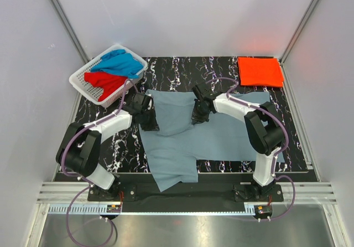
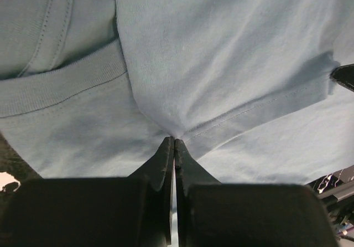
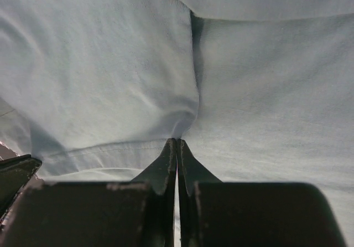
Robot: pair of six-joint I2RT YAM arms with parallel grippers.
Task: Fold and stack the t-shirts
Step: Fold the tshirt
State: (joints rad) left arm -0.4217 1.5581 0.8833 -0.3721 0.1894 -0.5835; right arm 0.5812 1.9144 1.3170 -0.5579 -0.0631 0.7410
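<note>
While the grey-blue t-shirt (image 1: 182, 142) lies half folded at the centre of the table (image 1: 171, 70), left gripper (image 2: 174, 142) and right gripper (image 3: 177, 142) each pinch its cloth. Farther back, the orange-red t-shirt (image 1: 260, 71) appears already folded; the bright blue t-shirt (image 1: 119, 64) and red t-shirt (image 1: 108, 82) lie unfolded in the basket (image 1: 82, 82).

Both arms reach forward from their near bases, elbows raised, forearms angled inward toward each other. The left tool (image 1: 149, 124) and the right tool (image 1: 196, 117) point downward, each with jaws pressed together.
</note>
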